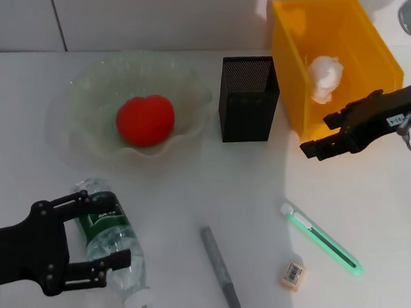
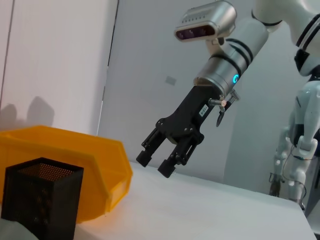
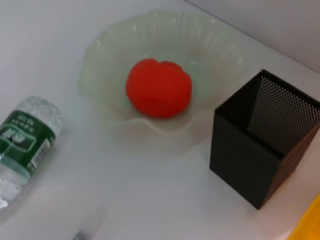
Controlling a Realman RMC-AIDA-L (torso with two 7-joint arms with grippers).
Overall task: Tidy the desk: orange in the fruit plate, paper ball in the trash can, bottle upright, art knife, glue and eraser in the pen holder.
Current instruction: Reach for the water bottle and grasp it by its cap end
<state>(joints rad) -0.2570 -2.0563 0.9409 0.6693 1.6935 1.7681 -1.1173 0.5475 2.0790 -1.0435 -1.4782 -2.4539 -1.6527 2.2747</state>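
in the head view alone, left gripper [image 1: 106, 235] jaws open above the lying bottle [image 1: 113, 242]; right gripper [image 1: 322, 137] jaws apart, empty.

red-orange orange [image 1: 145, 119], pale green wavy fruit plate [image 1: 80, 143], bright yellow trash can [image 1: 294, 76], black mesh pen holder [image 1: 248, 99], green-labelled bottle [image 1: 112, 249].

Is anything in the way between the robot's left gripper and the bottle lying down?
Nothing visible is. The left gripper is open, its fingers above the bottle, which lies on the table near the fruit plate.
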